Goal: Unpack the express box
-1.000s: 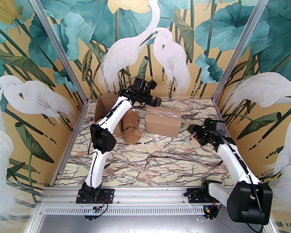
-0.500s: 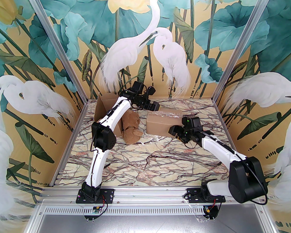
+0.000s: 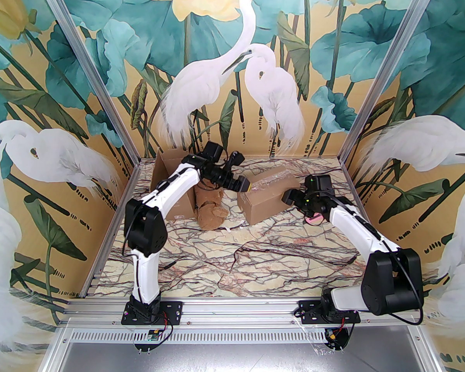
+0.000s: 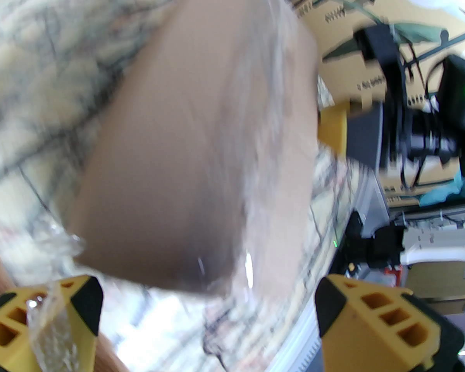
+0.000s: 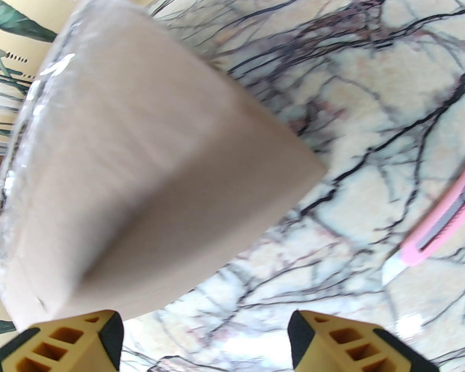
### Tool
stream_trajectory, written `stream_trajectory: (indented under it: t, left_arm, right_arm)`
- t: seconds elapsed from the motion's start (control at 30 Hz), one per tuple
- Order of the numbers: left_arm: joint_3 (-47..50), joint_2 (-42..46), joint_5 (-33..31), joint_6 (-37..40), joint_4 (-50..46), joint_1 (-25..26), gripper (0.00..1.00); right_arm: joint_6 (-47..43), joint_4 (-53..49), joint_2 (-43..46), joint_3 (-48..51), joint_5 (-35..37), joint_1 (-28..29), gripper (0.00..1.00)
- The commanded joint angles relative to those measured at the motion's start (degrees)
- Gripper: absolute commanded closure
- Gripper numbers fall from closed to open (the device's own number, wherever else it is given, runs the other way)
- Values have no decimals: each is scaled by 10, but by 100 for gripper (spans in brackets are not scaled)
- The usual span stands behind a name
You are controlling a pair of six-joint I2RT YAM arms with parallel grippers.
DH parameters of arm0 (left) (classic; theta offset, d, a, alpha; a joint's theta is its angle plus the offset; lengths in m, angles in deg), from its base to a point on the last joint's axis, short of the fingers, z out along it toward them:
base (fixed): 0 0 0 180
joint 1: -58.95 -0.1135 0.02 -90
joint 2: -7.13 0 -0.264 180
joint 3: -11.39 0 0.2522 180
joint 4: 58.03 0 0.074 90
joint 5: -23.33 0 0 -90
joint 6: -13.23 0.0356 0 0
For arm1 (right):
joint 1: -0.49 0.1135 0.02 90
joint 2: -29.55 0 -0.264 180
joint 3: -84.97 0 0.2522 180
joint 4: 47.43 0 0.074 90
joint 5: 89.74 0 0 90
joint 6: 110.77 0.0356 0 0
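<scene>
Now, brown cardboard express box (image 3: 267,198): askew on the marbled counter (image 3: 255,262), between both hands; clear-taped seam up
Handling: likely light and quick to skid; stiff at corners, tape slick
Left hand (image 4: 208,297): spread wide at its left end
Right hand (image 5: 205,324): spread wide, nothing held
Hold: brace both ends; pinch a flap edge
</scene>
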Motion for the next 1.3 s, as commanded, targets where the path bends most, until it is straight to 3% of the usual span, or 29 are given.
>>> stream_trajectory:
  t: [0.0,0.23,0.33,0.5,0.63,0.83,1.07,1.27]
  left_arm:
    - [35,39,-32,-14,1,26,4]
    - [-69,57,-258,-2,-25,78,3]
    - [-128,29,-305,28,-30,91,1]
    - [-258,-70,-332,86,-74,95,1]
    - [-372,-162,-310,94,-126,85,0]
    - [-344,-184,-314,72,-113,70,0]
    - [-329,-186,-198,39,-128,63,1]
    - [-208,-116,-115,3,-82,63,1]
  right_arm:
    - [-29,4,-13,-18,-14,-15,23]
    - [39,30,17,-3,-16,-21,23]
    - [117,77,46,34,-21,-19,25]
    - [221,141,67,70,-16,-14,24]
    - [223,139,50,55,-5,-6,21]
    - [201,144,12,24,-22,-1,19]
    - [177,133,-29,-17,-33,3,19]
    - [154,117,-75,-60,-48,4,19]
